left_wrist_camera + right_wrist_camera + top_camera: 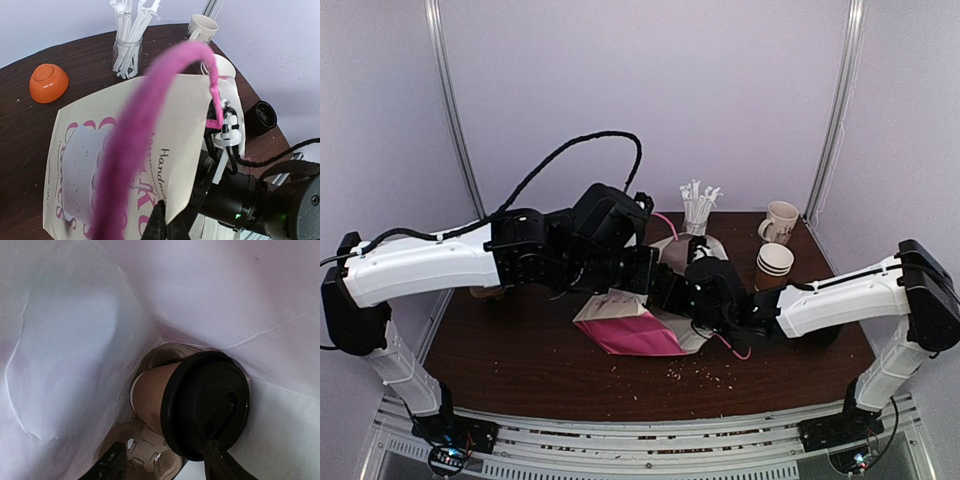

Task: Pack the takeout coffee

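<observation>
From above, your left arm (pixel 420 265) and right arm (pixel 840 300) are both reaching in to the bag (pixel 625 330), which is lying on its side in the middle of the table (pixel 520 370). The coffee is not showing in this view. Straws (pixel 698 205), a mug (pixel 779 220) and a stack of paper cups (pixel 773 263) are standing toward the far right corner.

On the left wrist, your left claw (pixel 161 220) is clenching the bag's paper rim, and the pink handle (pixel 145 125) is arching up through the frame. An orange bowl (pixel 48 82) is sitting upside down, left of the straws.

On the right wrist, you are looking inside the bag. The coffee (pixel 200 405) is lying in there, its black lid (pixel 207 400) facing the camera and its brown body running back against a pulp carrier (pixel 142 447). Your right claw (pixel 165 445) is standing released, fingers parted. The left one is staying clear of the cup. The right one is overlapping the lid's lower rim, and you cannot tell whether it is touching.
</observation>
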Tool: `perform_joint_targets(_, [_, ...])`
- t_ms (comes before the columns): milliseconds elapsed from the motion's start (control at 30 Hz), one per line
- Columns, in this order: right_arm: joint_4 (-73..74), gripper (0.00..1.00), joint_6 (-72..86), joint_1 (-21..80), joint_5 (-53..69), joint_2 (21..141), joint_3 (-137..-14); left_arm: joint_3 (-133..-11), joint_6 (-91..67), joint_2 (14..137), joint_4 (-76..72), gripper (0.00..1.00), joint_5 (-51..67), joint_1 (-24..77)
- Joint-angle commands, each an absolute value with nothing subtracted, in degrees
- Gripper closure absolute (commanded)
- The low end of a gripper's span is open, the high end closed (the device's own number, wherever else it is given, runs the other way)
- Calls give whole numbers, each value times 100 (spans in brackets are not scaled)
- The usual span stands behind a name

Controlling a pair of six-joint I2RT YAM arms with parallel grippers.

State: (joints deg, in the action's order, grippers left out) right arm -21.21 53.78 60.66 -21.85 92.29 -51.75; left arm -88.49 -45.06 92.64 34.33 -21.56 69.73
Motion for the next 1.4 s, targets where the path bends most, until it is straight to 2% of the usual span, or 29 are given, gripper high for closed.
perform_joint_targets(0, [-2345, 45, 5577, 5917, -2314, 9500, -5442, -8947, -4313, 9220, 3163, 100, -1863, 6961])
perform_joint_targets(133, [-2227, 56, 5712, 5808, -2111, 9786, -5676, -8927, -4298, 9198, 3146, 100, -1828, 6968])
perform_joint_targets(267, [-2205, 72, 5693, 5805, -2057, 9823, -5699, -8833, -4307, 9113, 3108, 100, -1871, 6961])
perform_joint_targets(400, [-2238, 91, 5646, 5804, -2018, 9763, -5618, -8710, -4336, 9013, 3052, 100, -1929, 6961])
perform_joint_targets(500, [-2271, 100, 5572, 5804, -1980, 9638, -5532, -8643, -4382, 8962, 3050, 100, -2009, 6961])
perform_joint_targets(1033, [-1846, 100, 5046, 5837, -2038, 8169, -4769, -8429, -4661, 8943, 3361, 100, -2467, 6935])
perform_joint_targets(1233, [-1848, 100, 4913, 5831, -1874, 8025, -4634, -8284, -4701, 8864, 3366, 100, -2466, 6926])
perform_joint_targets(1267, [-1897, 96, 4856, 5838, -1705, 8089, -4680, -8247, -4689, 8834, 3290, 100, -2424, 6926])
perform_joint_targets(1367, [-2163, 74, 4849, 5845, -1283, 8334, -4799, -8235, -4628, 8793, 3142, 100, -2310, 6926])
